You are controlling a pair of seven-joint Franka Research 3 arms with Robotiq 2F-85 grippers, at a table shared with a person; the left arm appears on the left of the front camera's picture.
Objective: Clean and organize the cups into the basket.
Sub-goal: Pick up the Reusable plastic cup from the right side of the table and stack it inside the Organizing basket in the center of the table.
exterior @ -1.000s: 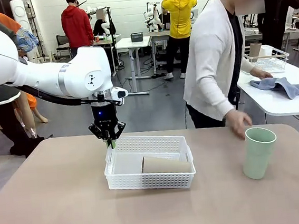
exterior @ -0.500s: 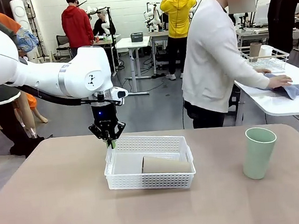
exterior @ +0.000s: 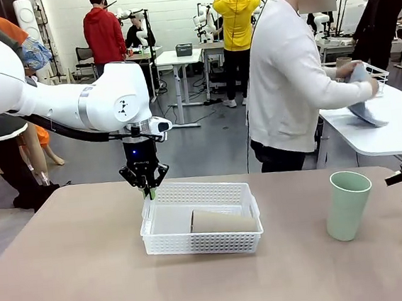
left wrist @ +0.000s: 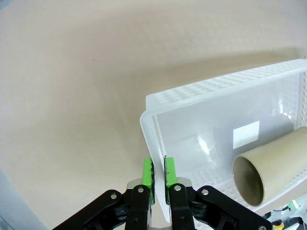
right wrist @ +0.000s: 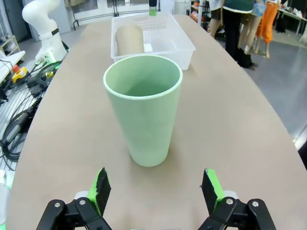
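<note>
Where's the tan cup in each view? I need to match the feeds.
Front view: tan cup lying on its side in the right half of the basket.
Left wrist view: lower right, open mouth facing the camera.
Right wrist view: top centre, beyond the green cup.
Shared landmark: the white basket around it.

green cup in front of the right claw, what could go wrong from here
The mint cup stands upright just ahead of the open right claw; an off-centre approach might tip it. The left claw is shut on the basket wall, so any pull could shift the basket. The tan cup lying inside could roll then.
</note>
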